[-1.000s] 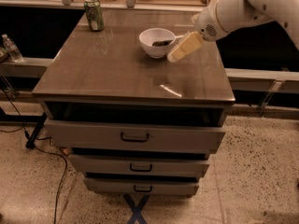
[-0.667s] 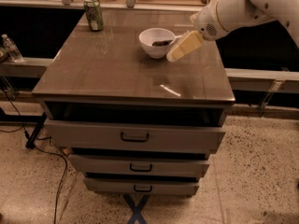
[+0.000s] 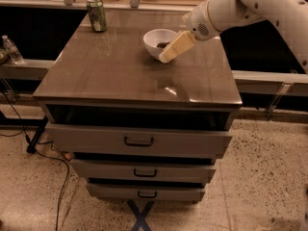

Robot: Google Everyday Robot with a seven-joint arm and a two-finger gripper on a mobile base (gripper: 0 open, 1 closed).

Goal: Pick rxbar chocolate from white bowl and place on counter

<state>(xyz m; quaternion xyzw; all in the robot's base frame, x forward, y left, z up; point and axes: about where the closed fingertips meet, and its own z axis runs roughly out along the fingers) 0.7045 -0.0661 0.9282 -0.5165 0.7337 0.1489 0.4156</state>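
Note:
The white bowl [image 3: 155,38] stands on the counter [image 3: 115,71], toward its back right. A dark piece of the rxbar chocolate [image 3: 162,45] shows inside the bowl, mostly hidden by the rim and the gripper. My gripper [image 3: 166,57] comes in from the upper right on a white arm and slants down to the left. Its tip overlaps the bowl's front right rim. I cannot see whether it touches the bar.
A green drink can [image 3: 96,14] stands at the counter's back left. The top drawer [image 3: 138,141] of the grey cabinet is pulled slightly out. A water bottle [image 3: 12,49] stands on a low ledge at the left. Cables lie on the floor at the lower left.
My gripper has moved a little to the left, from beside the bowl to over its front right rim. The bowl and can have not moved.

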